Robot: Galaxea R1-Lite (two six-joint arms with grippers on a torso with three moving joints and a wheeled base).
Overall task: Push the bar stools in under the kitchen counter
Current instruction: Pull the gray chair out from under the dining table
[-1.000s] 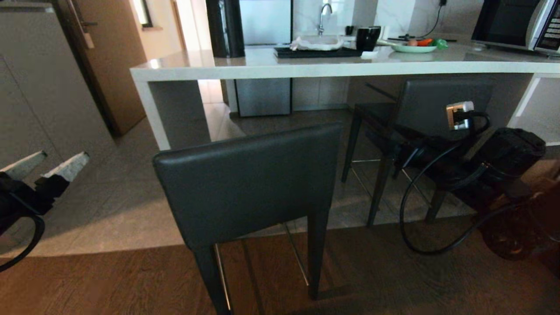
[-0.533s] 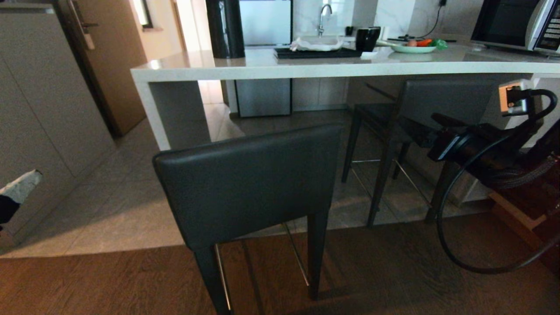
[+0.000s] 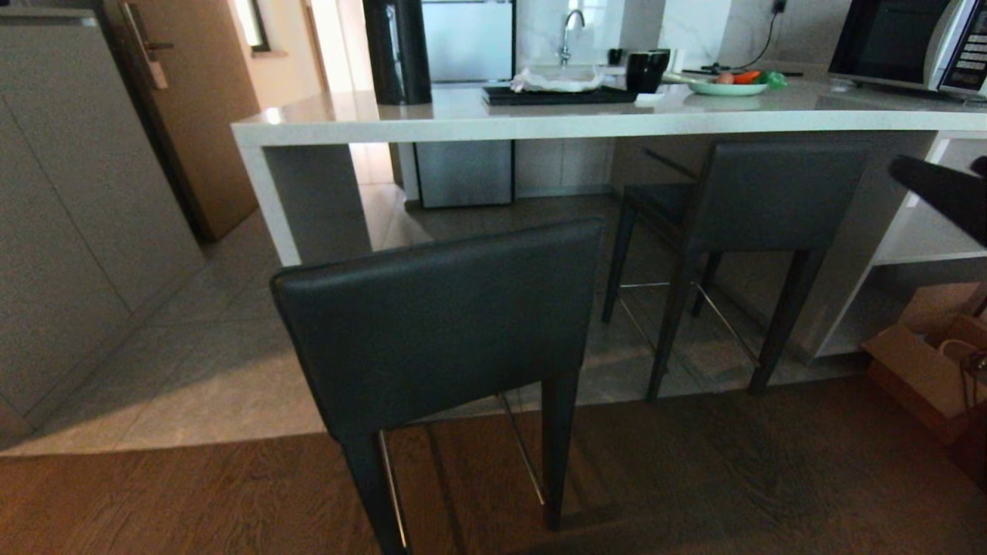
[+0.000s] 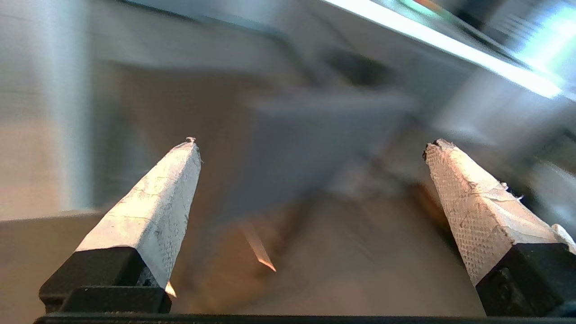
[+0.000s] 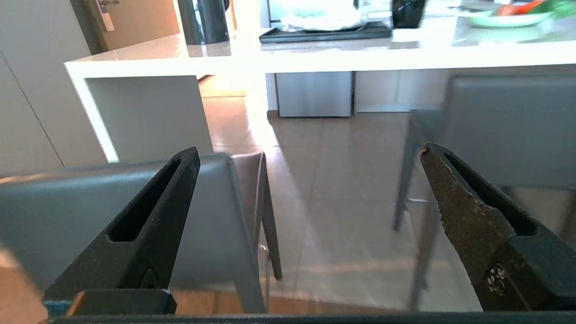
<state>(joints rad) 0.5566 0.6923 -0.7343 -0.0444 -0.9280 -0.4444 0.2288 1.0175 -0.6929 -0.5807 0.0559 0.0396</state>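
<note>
Two bar stools face the kitchen counter (image 3: 540,123). The nearer stool (image 3: 447,324) stands out on the floor, its dark-grey backrest toward me. The farther stool (image 3: 771,196) sits to the right, its seat partly under the slab. My right gripper (image 5: 309,148) is open and empty, raised behind the stools, with the nearer stool (image 5: 67,216) and the farther stool (image 5: 508,126) on either side of its gap. Only one of its dark fingers (image 3: 937,189) shows at the head view's right edge. My left gripper (image 4: 312,143) is open and empty, in a blurred view.
On the counter stand a tall black jug (image 3: 397,46), a dark tray (image 3: 559,92), a black mug (image 3: 646,68), a plate of vegetables (image 3: 729,83) and a microwave (image 3: 910,38). Cardboard boxes (image 3: 925,362) lie low right. Grey cabinets (image 3: 69,216) line the left.
Both arms have swung outward. The left gripper has left the head view at the left edge. The right arm has cleared the farther stool; only a fingertip remains at the right edge.
</note>
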